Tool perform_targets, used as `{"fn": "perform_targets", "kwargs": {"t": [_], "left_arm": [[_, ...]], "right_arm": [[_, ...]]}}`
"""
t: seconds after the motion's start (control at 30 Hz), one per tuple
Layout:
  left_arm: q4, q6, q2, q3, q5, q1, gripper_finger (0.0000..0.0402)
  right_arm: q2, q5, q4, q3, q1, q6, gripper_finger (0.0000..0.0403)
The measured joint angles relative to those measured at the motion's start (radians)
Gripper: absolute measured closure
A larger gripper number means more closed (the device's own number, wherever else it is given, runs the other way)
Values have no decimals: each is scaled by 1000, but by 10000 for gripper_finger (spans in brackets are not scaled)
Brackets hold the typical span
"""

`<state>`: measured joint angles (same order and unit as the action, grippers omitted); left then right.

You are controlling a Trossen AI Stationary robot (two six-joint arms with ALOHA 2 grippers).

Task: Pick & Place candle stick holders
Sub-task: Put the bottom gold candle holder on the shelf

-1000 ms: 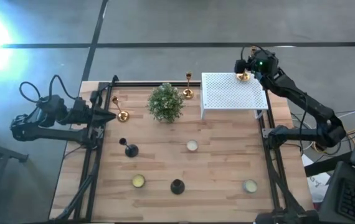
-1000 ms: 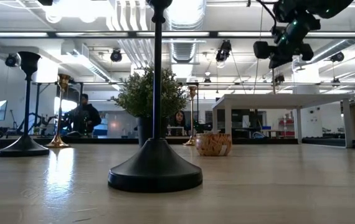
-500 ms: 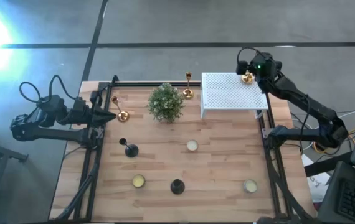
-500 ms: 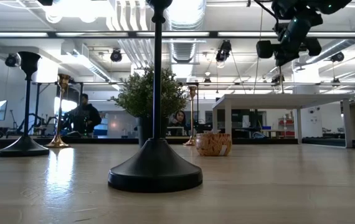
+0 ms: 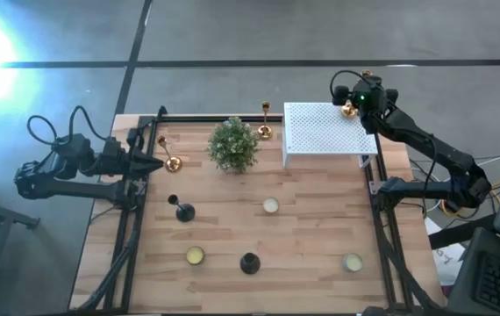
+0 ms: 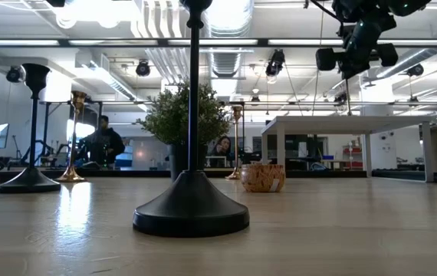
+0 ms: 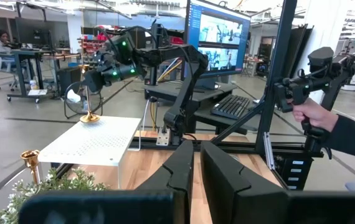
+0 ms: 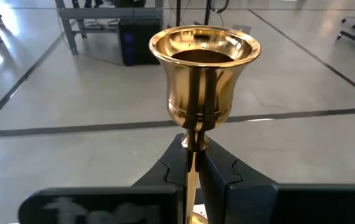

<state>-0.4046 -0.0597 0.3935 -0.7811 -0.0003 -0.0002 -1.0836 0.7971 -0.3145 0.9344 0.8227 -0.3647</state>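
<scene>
A slim, polished gold candle stick holder [image 8: 203, 93] is pinched by its stem between the fingers of the right gripper [image 8: 193, 163], which are clamped on it just below the flared, bell-shaped cup. Its small round base [image 5: 347, 110] is seen over the far corner of the white perforated box [image 5: 327, 130], a flat sheet-metal top dotted with fine holes and carried on thin legs; whether the base touches that top cannot be told.

The left gripper [image 7: 195, 167] is held at the table's left edge, its dark, blunt fingers drawn together on nothing. Just beyond their tips a second gold holder [image 5: 168, 158] stands upright. A third gold holder [image 5: 265, 121] is set between the bushy green potted plant [image 5: 233, 145] and the box.

Two matte black holders [image 5: 181, 208] [image 5: 249, 262] with cone-shaped bases are stood nearer the front, among three small round candle cups [image 5: 270, 205].

The table [image 5: 311, 237] is made of pale jointed wood strips, framed in black rails. Beyond it, a grey concrete floor, monitors and ceiling ducts are shown, and a person's hand [image 7: 313, 116] is seen on a black grip
</scene>
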Motion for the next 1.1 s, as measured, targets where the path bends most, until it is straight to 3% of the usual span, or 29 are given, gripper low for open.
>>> {"fn": "perform_targets", "kwargs": {"t": [1.1], "left_arm": [[0,0,0,0,0,0,367]], "right_arm": [[17,-62,71,-90,0,-17,390]]}}
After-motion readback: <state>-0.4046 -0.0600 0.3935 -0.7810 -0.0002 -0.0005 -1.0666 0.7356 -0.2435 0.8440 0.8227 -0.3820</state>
